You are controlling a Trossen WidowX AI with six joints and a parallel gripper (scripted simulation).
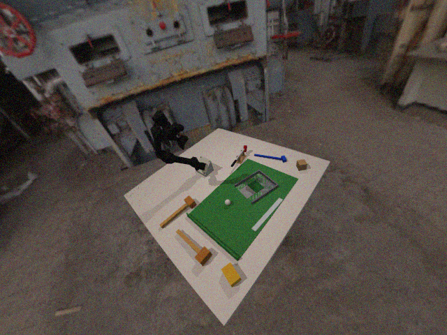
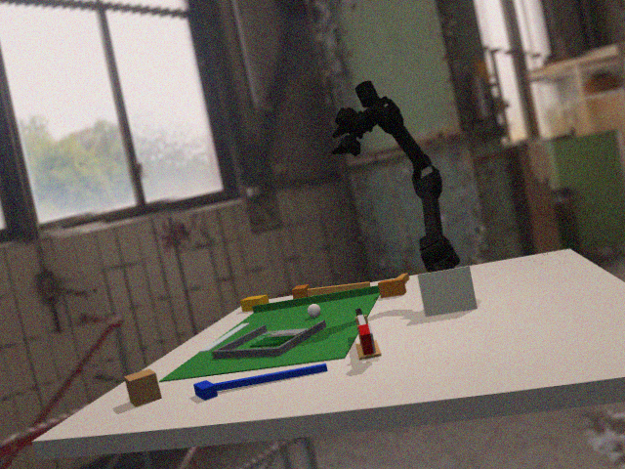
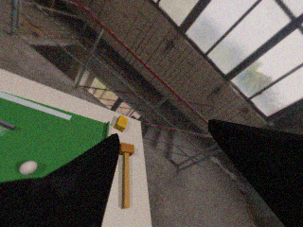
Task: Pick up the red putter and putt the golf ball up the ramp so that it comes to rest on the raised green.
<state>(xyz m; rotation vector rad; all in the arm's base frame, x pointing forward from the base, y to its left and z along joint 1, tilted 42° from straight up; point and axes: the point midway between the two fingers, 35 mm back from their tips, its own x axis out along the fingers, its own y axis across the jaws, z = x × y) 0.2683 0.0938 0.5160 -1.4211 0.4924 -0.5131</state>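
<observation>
Claw [image 3: 163,161]: fingers spread wide, holding nothing, raised high over the table [image 2: 529,322], probably so it can come down freely.
Red putter [image 2: 364,333]: propped on a small stand at the mat's edge, handle offered for grasping.
Golf ball [image 1: 227,202]: on the green mat [image 1: 220,223], at 7 o'clock from the framed raised green [image 1: 256,185].

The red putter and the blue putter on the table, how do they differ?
The red putter is propped on a small tan stand, tilted off the table; the blue putter lies flat on the white table. The red one sits at the green mat's edge; the blue one lies further out, apart from the mat. The red one has a dark grip; the blue is one colour throughout. Both are untouched.
</observation>
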